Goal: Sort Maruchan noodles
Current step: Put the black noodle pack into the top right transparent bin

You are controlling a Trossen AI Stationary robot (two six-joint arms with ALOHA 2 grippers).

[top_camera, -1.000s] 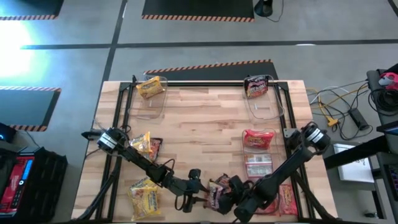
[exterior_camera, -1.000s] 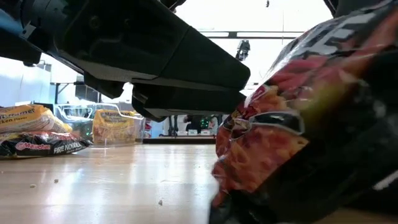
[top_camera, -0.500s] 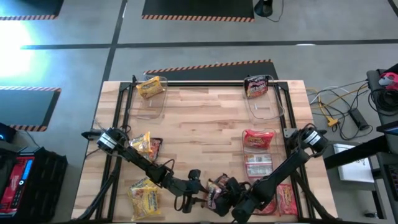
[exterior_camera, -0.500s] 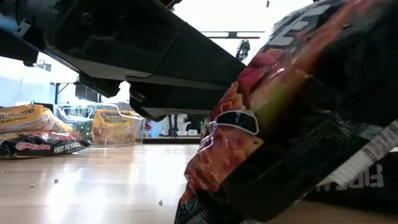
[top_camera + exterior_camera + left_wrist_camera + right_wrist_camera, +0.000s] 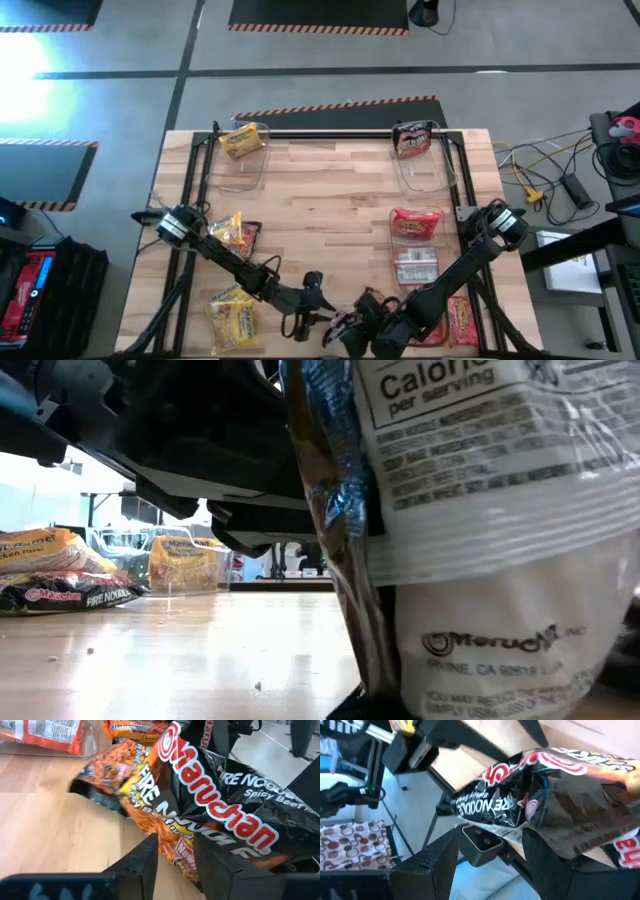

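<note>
A dark Maruchan Fire Noodle packet (image 5: 343,322) sits at the table's near edge, by my right gripper (image 5: 356,324), which is part open. In the low view its white printed back (image 5: 480,560) stands upright and fills the right half. My left gripper (image 5: 175,842) is closing just left of it (image 5: 318,312), its fingers at the packet's lower edge (image 5: 170,850); I cannot tell whether they touch. A second dark packet (image 5: 265,790) lies behind. My right gripper has its two fingers apart by the dark packet, at a crumpled part near one edge (image 5: 520,827), coming level from the table's right side. The packet is tipped upright, its back toward the near edge; whether its lower edge (image 5: 380,700) touches the table, I cannot tell.
Clear bins hold a yellow packet (image 5: 243,140) far left, a dark one (image 5: 412,138) far right and a red one (image 5: 415,222) on the right. Loose packets: yellow (image 5: 232,318), yellow on dark (image 5: 236,233), white-backed (image 5: 415,266), red (image 5: 462,320). Bare wood in the middle.
My right gripper has moved toward the near edge and a little left. The dark packet has tipped from a slanted, front-showing pose to upright, and its white printed back now faces the low camera.
</note>
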